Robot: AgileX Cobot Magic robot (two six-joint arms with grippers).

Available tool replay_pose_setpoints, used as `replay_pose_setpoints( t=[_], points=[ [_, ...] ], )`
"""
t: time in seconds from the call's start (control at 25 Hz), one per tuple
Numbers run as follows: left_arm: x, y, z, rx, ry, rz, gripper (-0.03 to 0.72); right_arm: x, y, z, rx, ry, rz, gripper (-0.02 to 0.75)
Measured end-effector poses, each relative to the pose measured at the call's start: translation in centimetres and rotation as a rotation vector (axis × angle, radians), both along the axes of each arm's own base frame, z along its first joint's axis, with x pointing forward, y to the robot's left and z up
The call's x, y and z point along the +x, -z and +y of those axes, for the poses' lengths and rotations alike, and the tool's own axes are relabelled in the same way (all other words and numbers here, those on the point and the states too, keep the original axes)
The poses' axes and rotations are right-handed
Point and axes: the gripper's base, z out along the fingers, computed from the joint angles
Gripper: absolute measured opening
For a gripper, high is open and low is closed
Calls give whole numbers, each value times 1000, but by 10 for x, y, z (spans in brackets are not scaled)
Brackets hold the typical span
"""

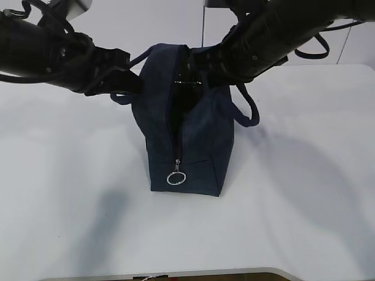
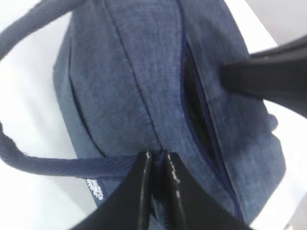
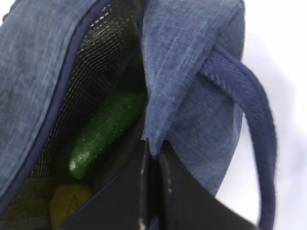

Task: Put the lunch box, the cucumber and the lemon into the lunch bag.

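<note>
Lunch bag [image 1: 187, 126] stands upright mid-table [image 1: 304, 193], top zipper slit parted, silver ring pull [image 1: 176, 178] hanging at its near end. Left gripper [image 2: 158, 160] pinches the bag's fabric on the left side of the slit. Right gripper [image 3: 152, 146] pinches the right edge of the slit. Cucumber [image 3: 105, 132] lies inside the bag, lemon [image 3: 69, 201] just below it, also inside. Lunch box not visible. Handle loops [image 1: 249, 108] hang on both sides of the bag.

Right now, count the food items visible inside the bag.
2. The cucumber lies lengthwise inside the bag, seen through its open top. The lemon sits just past the cucumber's end, deeper in. More may be hidden under the fabric.
</note>
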Motion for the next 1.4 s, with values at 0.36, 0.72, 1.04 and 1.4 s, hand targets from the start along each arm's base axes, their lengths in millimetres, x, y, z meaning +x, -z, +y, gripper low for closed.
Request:
replay_pose_setpoints(
  t=[0.36,0.72,1.04,1.4],
  points=[
    [2,0,1,6,-15,-13,11,4,-4,2,34,3,-62,10],
    [2,0,1,7,-23,-19,11,5,-4,3,42,4,-71,10],
    [2,0,2,7,-24,-20,10,5,-4,3,41,3,-73,57],
    [7,12,-1,11,-24,20,10,5,-22,3,19,-6,-38,386]
  ],
)
